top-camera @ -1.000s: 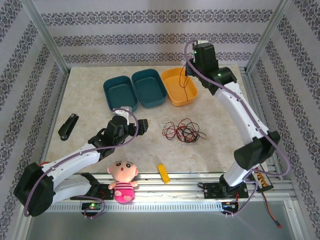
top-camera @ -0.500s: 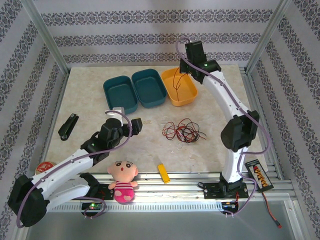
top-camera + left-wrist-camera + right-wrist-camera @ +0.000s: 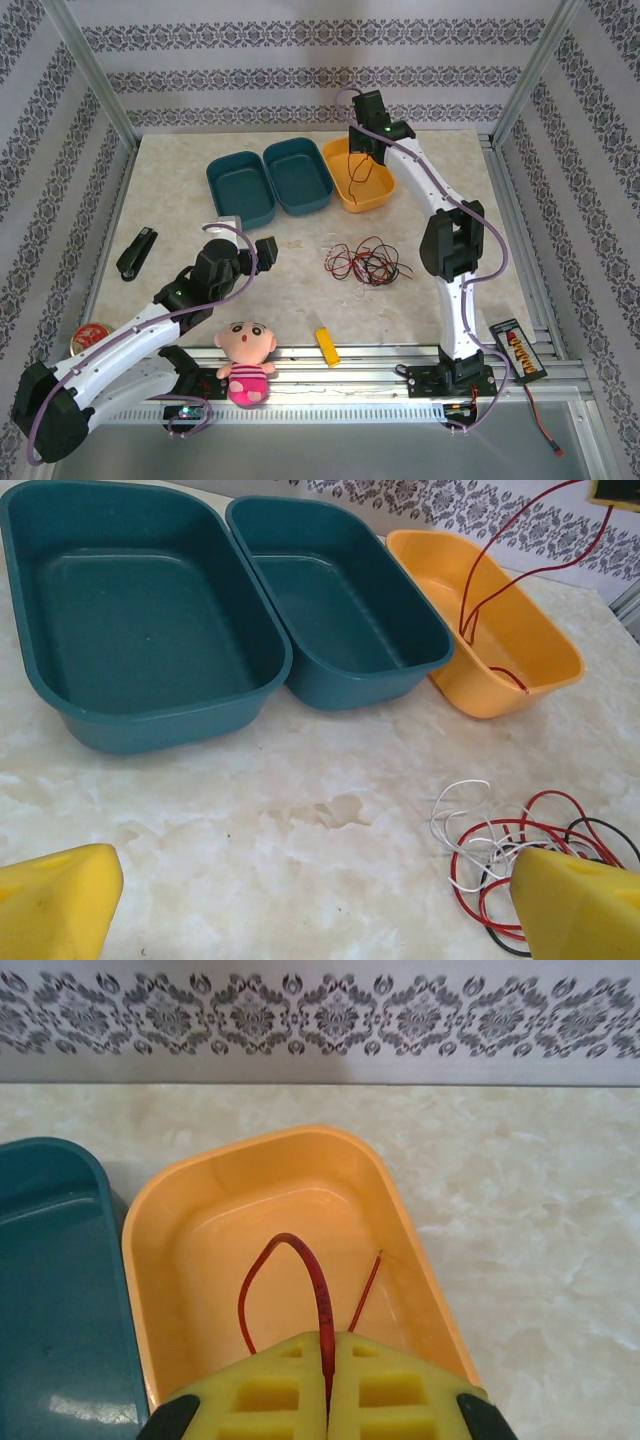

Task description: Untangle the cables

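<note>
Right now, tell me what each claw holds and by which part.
Right claw: shut on a red cable, pinched partway along its length, the rest hanging into the orange bin. Left claw: open, holding nothing.

Striped damask wallpaper (image 3: 300, 60) on three sides; beige marble tabletop (image 3: 170, 200); aluminium frame posts (image 3: 93, 75); bright even light.

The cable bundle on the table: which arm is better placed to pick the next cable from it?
Probably left. The left gripper is open and faces the bundle just ahead. The right gripper is shut on a red cable above the orange tub, away from the bundle.
</note>
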Available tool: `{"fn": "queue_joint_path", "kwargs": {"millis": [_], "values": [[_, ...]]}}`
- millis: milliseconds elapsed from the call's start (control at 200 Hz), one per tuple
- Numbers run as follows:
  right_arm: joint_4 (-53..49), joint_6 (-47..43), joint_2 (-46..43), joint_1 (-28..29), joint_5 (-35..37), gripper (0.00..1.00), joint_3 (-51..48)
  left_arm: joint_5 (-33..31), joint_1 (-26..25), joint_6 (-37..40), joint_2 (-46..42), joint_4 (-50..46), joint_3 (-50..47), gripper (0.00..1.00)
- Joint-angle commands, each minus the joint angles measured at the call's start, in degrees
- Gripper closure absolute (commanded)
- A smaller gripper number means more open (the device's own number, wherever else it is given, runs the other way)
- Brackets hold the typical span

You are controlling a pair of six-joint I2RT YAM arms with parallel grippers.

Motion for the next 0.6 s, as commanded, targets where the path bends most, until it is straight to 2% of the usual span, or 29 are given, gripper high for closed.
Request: {"fn": "queue_joint_path", "kwargs": {"millis": [0, 405, 595], "values": [[-0.3, 1.1, 2.2, -0.6, 0.2, 1.00, 1.7, -1.3, 0.5, 1.1, 0.3, -2.1, 0.9, 0.01], [0.8, 3.0, 10.5, -0.8, -5.4, 1.00, 4.2, -4.0, 1.6, -2.1, 0.8, -7.6, 2.7, 0.01], [0.9, 4.2, 13.6, -0.8, -8.2, 1.00, 6.2, -3.2, 2.7, -3.1, 2.8, -9.8, 4.5, 0.01]]}}
